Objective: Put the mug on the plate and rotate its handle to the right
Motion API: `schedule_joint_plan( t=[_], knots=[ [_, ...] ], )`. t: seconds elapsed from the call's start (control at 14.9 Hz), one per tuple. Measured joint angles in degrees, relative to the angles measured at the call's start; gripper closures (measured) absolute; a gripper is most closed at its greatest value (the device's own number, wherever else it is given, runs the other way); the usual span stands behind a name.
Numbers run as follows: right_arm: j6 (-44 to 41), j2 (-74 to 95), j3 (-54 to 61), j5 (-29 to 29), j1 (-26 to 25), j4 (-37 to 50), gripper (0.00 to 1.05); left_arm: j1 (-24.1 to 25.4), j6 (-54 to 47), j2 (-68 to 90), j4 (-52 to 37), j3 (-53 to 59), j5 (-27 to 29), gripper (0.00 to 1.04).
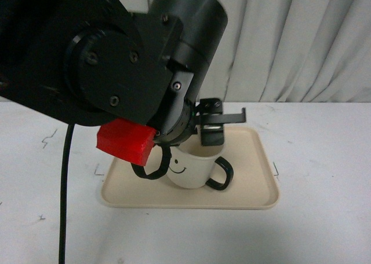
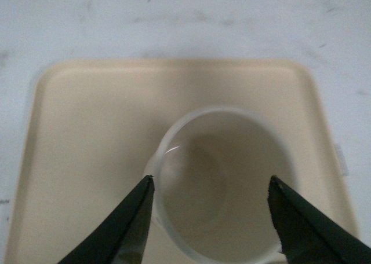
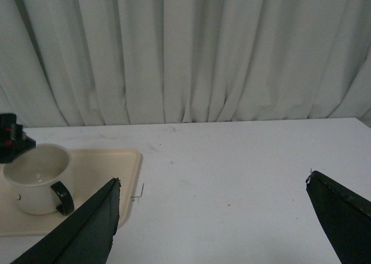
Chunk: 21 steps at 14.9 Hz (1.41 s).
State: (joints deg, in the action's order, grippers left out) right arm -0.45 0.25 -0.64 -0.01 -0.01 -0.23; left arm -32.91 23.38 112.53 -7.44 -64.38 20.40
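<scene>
The cream mug (image 1: pixel 194 170) with a smiley face stands upright on the beige plate (image 1: pixel 191 201). Its black handle (image 1: pixel 221 175) points right in the front view. My left gripper (image 1: pixel 179 154) hangs over the mug, open. In the left wrist view its two dark fingers flank the mug (image 2: pixel 223 177) from above, with the left gripper (image 2: pixel 211 179) over the empty mug and the plate (image 2: pixel 87 131) beneath; I cannot tell whether they touch it. My right gripper (image 3: pixel 213 180) is open over bare table, well away from the mug (image 3: pixel 36 180), its handle (image 3: pixel 62 197) and the plate (image 3: pixel 119 165).
The left arm's black body and its red part (image 1: pixel 124 139) fill the upper left of the front view and hide the plate's back left. A black cable (image 1: pixel 64 206) hangs down at the left. White table (image 1: pixel 324 177) surrounds the plate; grey curtain (image 3: pixel 203 50) behind.
</scene>
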Motion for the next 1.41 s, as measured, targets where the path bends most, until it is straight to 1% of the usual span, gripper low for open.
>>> schedule_joint_plan(
  t=[0.07,0.13,0.2,0.27,0.34,0.47,0.61,0.67,0.81,0.94,1.01,1.08,1.14,1.21,1.35,1.41],
  knots=[
    [0.0,0.0,0.0,0.0,0.0,0.0,0.06,-1.6,-4.9,-7.3,-8.2,6.0,-1.5,0.33],
    [0.0,0.0,0.0,0.0,0.0,0.0,0.06,-2.5,-12.3,-14.9,-20.6,13.3,-2.2,0.20],
    [0.0,0.0,0.0,0.0,0.0,0.0,0.06,-2.5,-19.5,-22.5,-33.9,21.2,2.1,0.15],
    [0.0,0.0,0.0,0.0,0.0,0.0,0.06,-0.5,-21.1,-28.2,-42.2,27.8,8.9,0.28],
    [0.0,0.0,0.0,0.0,0.0,0.0,0.06,1.0,-21.4,-30.1,-44.1,30.6,9.6,0.33],
    [0.0,0.0,0.0,0.0,0.0,0.0,0.06,2.6,-21.7,-31.6,-45.2,33.4,9.4,0.39],
    [0.0,0.0,0.0,0.0,0.0,0.0,0.06,5.3,-22.0,-33.8,-45.3,37.6,8.6,0.48],
    [0.0,0.0,0.0,0.0,0.0,0.0,0.06,5.7,-22.1,-34.1,-45.3,38.5,8.3,0.49],
    [0.0,0.0,0.0,0.0,0.0,0.0,0.06,7.4,-22.3,-36.3,-44.8,42.2,6.4,0.59],
    [0.0,0.0,0.0,0.0,0.0,0.0,0.06,8.2,-22.3,-37.8,-44.8,44.2,5.0,0.64],
    [0.0,0.0,0.0,0.0,0.0,0.0,0.06,10.2,-22.4,-41.8,-44.7,47.2,2.0,0.77],
    [0.0,0.0,0.0,0.0,0.0,0.0,0.06,18.4,-22.5,-54.0,-40.7,55.5,-5.5,1.03],
    [0.0,0.0,0.0,0.0,0.0,0.0,0.06,23.7,-22.5,-65.2,-34.4,59.8,-10.9,1.03],
    [0.0,0.0,0.0,0.0,0.0,0.0,0.06,25.8,-22.5,-67.8,-35.4,62.8,-13.2,1.03],
    [0.0,0.0,0.0,0.0,0.0,0.0,0.06,27.5,-22.5,-73.0,-30.3,63.9,-14.9,1.03],
    [0.0,0.0,0.0,0.0,0.0,0.0,0.06,31.7,-22.6,-76.7,-27.5,63.9,-19.2,1.03]
  ],
)
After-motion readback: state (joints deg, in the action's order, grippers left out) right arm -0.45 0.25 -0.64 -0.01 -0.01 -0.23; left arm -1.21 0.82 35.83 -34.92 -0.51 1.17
